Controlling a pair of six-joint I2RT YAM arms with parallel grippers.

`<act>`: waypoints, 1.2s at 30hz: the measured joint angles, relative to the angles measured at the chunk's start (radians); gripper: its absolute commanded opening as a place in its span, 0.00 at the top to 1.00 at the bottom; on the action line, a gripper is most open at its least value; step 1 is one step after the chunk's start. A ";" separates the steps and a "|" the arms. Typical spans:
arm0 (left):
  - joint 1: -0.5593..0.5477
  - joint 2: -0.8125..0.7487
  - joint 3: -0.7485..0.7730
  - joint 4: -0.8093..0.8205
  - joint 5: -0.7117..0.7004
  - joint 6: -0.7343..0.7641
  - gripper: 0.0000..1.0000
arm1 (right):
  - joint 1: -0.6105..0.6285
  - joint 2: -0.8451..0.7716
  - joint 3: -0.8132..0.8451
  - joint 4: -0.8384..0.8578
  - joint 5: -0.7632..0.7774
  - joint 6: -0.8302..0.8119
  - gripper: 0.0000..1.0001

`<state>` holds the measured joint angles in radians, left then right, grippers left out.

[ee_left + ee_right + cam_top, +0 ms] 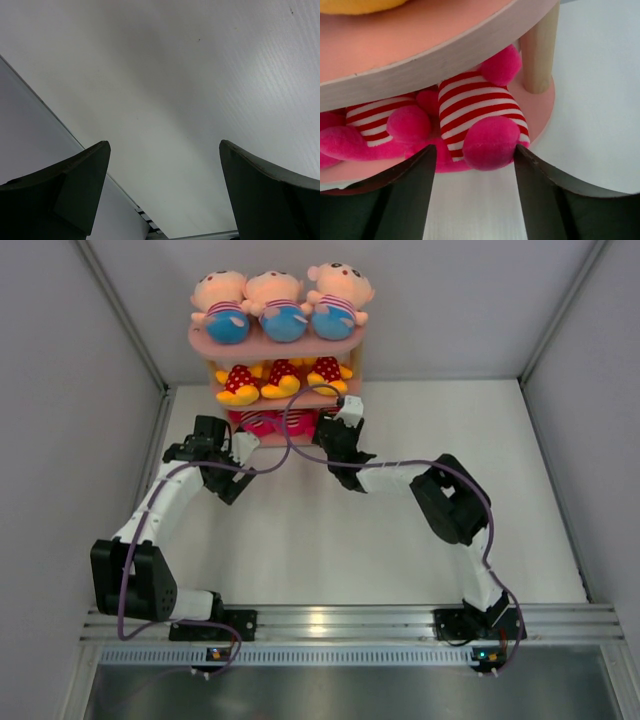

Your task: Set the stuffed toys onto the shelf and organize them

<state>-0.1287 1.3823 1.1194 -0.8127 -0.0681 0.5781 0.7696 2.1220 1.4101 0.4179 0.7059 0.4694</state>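
Pink shelf point(420, 30), right arm extended low to its bottom tier, right claw point(473, 148) parted astride red-striped toy point(475, 107) (no pinch), left claw point(164, 144) spread wide over bench point(200, 75).

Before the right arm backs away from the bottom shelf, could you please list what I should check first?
1. Right gripper open: ok, its fingers stand apart.
2. Red-striped toy on the bottom board: ok, it lies beside the wooden post.
3. Its pink foot free of the fingers: cannot tell, it sits right at the tips.
4. Top-tier toys and yellow toys, three each: ok.
5. Three toys on the bottom board: ok, three striped bodies show.
6. Left gripper open and empty: ok.
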 measured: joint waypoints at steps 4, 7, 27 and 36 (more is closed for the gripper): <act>0.000 -0.005 -0.002 -0.002 0.001 0.000 0.04 | 0.000 -0.015 -0.024 -0.011 -0.026 0.008 0.01; 0.000 -0.010 -0.005 -0.002 0.000 0.000 0.04 | 0.000 -0.085 -0.109 -0.025 -0.053 0.006 0.01; 0.130 0.042 -0.064 -0.004 0.000 -0.060 0.04 | -0.678 -0.873 -0.680 -0.536 -0.595 0.083 0.01; 0.225 0.049 -0.024 -0.008 0.067 -0.099 0.06 | -0.853 -1.085 -0.719 -0.666 -0.576 0.008 0.00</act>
<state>0.0959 1.4315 1.0950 -0.8204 -0.0013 0.4793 -0.0834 1.0370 0.6910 -0.2485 0.1295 0.4770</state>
